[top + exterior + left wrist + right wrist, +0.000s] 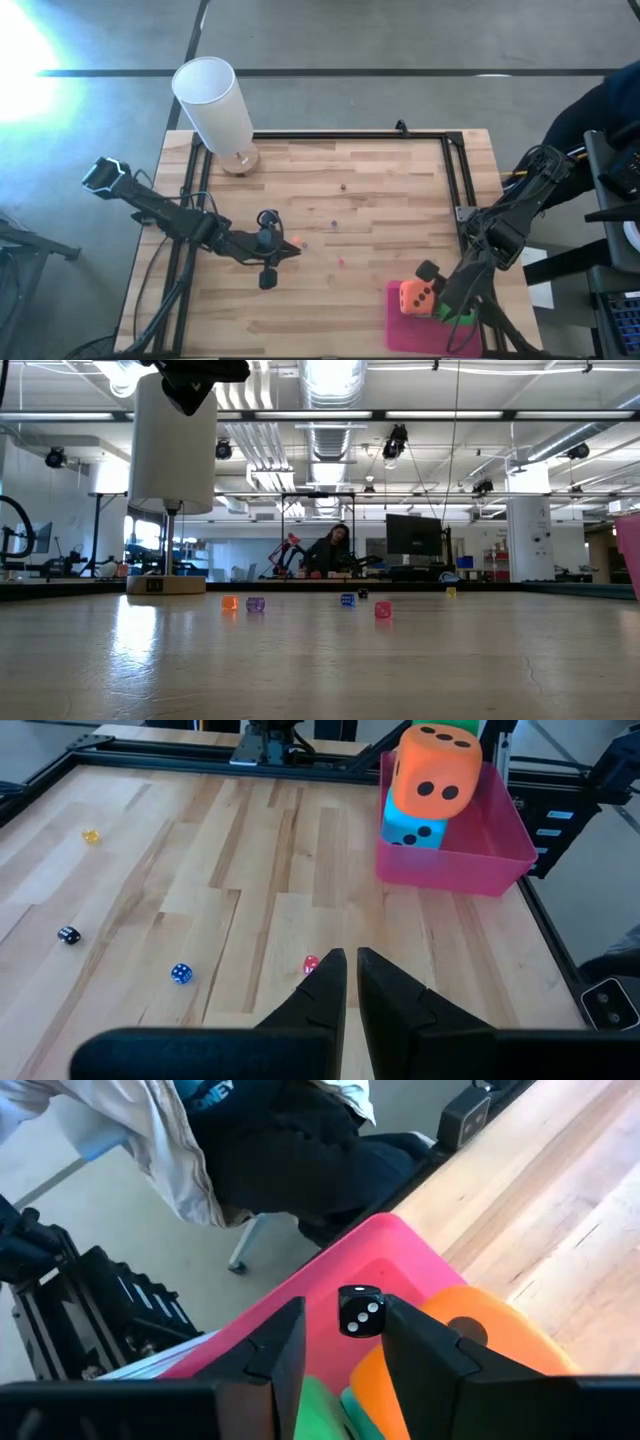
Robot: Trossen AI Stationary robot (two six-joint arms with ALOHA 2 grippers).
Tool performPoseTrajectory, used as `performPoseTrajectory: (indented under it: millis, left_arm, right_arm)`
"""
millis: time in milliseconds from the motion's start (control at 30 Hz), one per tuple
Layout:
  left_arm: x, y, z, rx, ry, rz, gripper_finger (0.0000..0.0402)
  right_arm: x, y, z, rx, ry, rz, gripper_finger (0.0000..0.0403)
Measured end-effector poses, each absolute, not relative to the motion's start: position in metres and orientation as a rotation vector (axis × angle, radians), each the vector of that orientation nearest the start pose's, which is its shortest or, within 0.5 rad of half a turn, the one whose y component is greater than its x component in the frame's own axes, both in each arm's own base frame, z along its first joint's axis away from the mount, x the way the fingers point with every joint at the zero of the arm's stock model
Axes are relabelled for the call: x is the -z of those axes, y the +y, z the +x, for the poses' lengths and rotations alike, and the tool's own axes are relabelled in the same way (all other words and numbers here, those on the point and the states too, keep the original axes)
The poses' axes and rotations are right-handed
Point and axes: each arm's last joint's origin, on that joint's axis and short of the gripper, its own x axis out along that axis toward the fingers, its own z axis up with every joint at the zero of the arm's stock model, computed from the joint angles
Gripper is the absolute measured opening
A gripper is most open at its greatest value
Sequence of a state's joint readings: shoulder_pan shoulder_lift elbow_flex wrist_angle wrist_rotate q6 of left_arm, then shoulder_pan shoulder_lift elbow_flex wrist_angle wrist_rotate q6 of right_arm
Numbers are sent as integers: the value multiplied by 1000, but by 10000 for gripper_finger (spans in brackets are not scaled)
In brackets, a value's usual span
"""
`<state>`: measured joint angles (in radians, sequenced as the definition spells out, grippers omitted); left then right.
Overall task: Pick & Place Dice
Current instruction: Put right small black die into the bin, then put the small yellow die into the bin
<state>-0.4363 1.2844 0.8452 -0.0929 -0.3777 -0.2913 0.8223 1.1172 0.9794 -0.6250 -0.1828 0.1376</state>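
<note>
We've got the right gripper (335,1342) over the pink tray (398,322) at about 5 o'clock on the table (380,200), fingers spread around a tiny black die (360,1311). The orange die (436,772) sits on the teal die (412,828) inside the tray, a green die (459,316) beside them. The left gripper (349,982), fingers nearly pressed together, waits just left of the table's centre.

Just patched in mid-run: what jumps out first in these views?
The orange die sits stacked atop a teal die in the pink bin at the table's near right corner, where the right gripper hangs over it with a small black die between its parted fingers. A tall white cylinder stands at the far left corner; tiny dice, including a blue one, lie scattered mid-table.
</note>
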Motion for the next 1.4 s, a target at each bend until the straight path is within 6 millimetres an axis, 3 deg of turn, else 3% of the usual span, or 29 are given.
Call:
performPoseTrajectory:
  millis: [267,800,1133,1400]
  left_arm:
    - [-259,-106,253,-15,491,-74,36]
    - [-259,-106,253,-14,492,-71,36]
    - [-259,-106,253,-14,492,-72,36]
    - [-259,-106,253,-14,492,-72,36]
  right_arm:
    - [-300,168,149,-899,817,-131,148]
    - [-282,166,147,-878,879,-132,123]
    - [-284,166,147,-879,874,-130,136]
    - [-300,166,150,-877,791,-173,127]
